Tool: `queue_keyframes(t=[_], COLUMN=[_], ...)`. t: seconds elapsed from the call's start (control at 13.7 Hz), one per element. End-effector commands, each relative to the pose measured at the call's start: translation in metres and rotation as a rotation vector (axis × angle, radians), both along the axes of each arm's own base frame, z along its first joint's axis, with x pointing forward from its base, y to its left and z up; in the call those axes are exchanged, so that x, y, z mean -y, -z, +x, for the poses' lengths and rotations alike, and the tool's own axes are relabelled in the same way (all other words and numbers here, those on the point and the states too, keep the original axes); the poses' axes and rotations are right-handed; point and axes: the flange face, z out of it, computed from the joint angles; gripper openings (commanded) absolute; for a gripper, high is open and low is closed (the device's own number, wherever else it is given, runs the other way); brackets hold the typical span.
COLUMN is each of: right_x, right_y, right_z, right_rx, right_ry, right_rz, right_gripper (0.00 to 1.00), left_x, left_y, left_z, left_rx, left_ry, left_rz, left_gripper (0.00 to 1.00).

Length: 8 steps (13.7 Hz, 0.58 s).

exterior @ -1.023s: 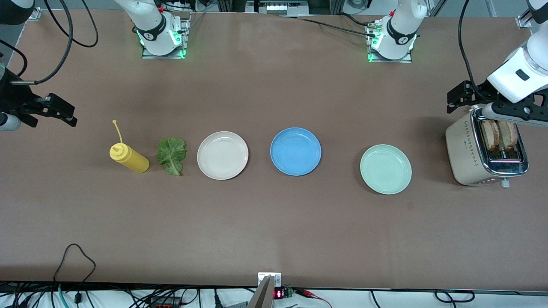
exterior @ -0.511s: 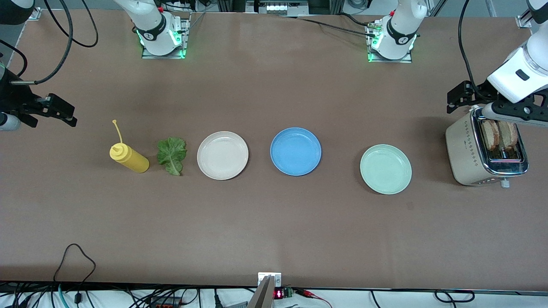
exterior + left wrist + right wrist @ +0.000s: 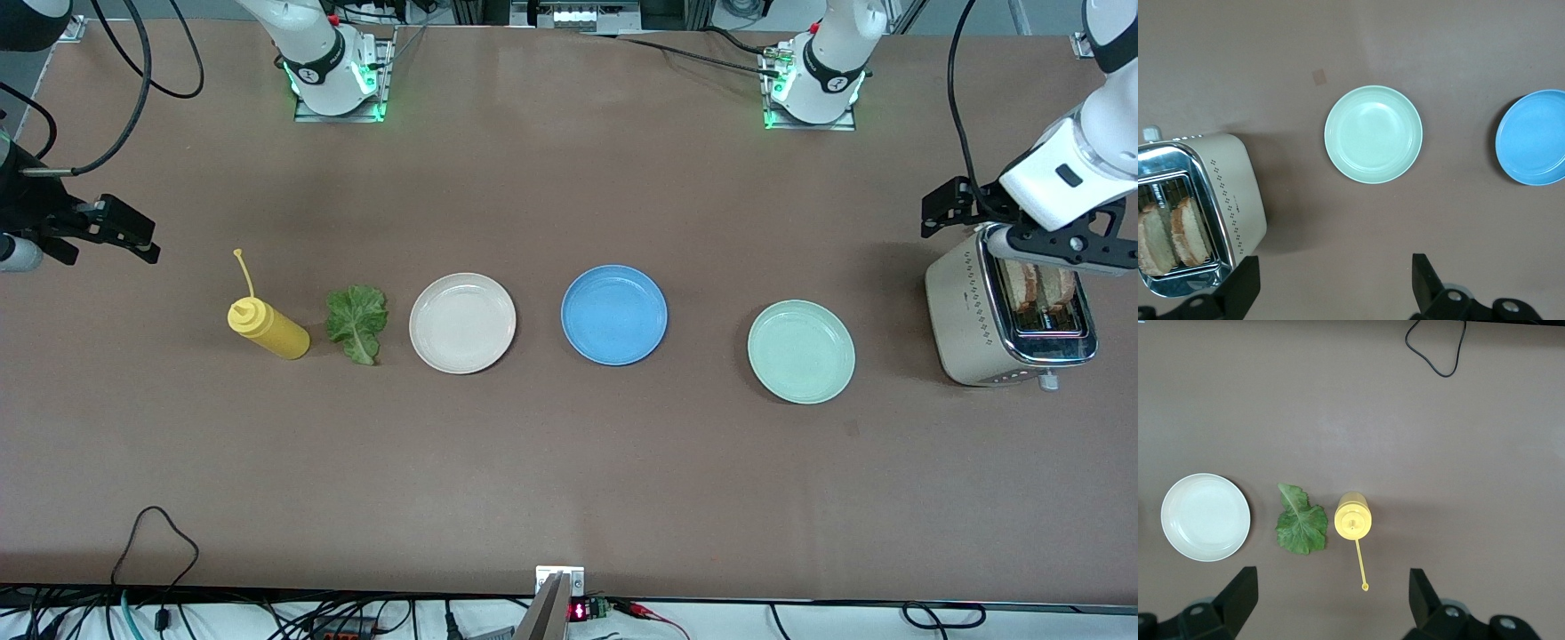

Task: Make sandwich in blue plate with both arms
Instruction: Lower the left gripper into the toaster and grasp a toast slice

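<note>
My left gripper [image 3: 1331,290] hangs with fingers spread and empty above the brown table [image 3: 569,462], by the toaster [image 3: 1005,311] at the left arm's end; two bread slices [image 3: 1171,237] stand upright in its slots. My right gripper [image 3: 1328,603] waits splayed and empty over the table's other end, above the lettuce leaf [image 3: 1301,523] and the yellow squeeze bottle [image 3: 1353,519]. The blue plate [image 3: 613,315] sits bare mid-table, between the beige-white plate [image 3: 462,322] and the mint-green plate [image 3: 800,351]. Cables [image 3: 160,533] trail along the table's near edge.
</note>
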Motion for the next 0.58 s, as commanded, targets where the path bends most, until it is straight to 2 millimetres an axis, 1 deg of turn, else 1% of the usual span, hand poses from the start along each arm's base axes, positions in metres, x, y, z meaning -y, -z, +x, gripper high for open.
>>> queue_keyframes(t=[0.0, 0.15, 0.22, 0.37, 0.44, 0.51], right_x=[0.000, -0.001, -0.001, 0.000, 0.000, 0.000], right_y=[-0.004, -0.004, -0.004, -0.004, -0.004, -0.004], right_z=[0.001, 0.001, 0.001, 0.001, 0.001, 0.001], right_rx=[0.010, 0.010, 0.010, 0.010, 0.010, 0.010], right_ry=[0.010, 0.008, 0.008, 0.010, 0.008, 0.007], right_rz=[-0.002, -0.002, -0.002, -0.002, -0.002, -0.004], right_gripper=[1.00, 1.00, 1.00, 1.00, 1.00, 1.00], left_x=[-0.002, -0.007, -0.014, -0.026, -0.043, -0.054], left_y=[0.015, 0.019, 0.021, 0.039, 0.043, 0.048], left_z=[0.008, 0.010, 0.011, 0.018, 0.017, 0.013], left_rx=[-0.050, -0.058, -0.062, -0.093, -0.103, -0.143], left_ry=[-0.001, -0.011, -0.023, -0.035, -0.062, -0.078], left_rz=[-0.008, -0.009, -0.008, -0.006, -0.004, 0.000], left_gripper=[1.00, 1.00, 1.00, 1.00, 1.00, 1.00])
